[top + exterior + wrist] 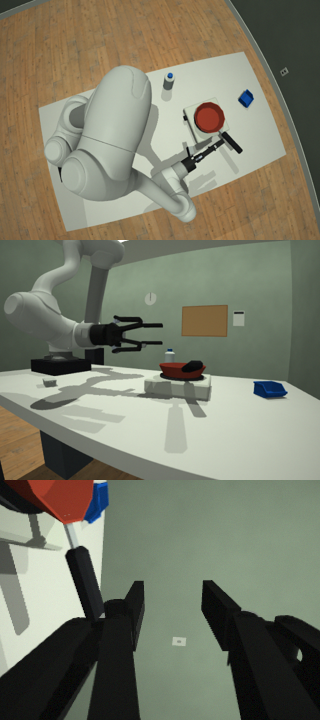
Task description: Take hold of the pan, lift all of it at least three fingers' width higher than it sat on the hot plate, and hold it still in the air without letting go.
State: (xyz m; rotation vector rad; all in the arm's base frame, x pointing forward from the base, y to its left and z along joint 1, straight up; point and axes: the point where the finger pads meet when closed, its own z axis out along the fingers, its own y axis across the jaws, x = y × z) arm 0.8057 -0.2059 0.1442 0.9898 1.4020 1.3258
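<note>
Hovering hand (162, 334) — exterior view alone shows it above the pan (178, 369).

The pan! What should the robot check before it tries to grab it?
1. Pan sitting flat on the hot plate: ok.
2. Handle free, nothing lying on it or touching it: ok.
3. Gripper holding nothing, with a gap between its fingers: ok.
4. Gap wide enough for the handle: cannot tell.
5. Fingers down at handle height: not ok; in the exterior view they hang well above the pan.
6. Fingers lined up around the handle: not ok; in the wrist view the handle lies off to one side, outside the gap.
</note>
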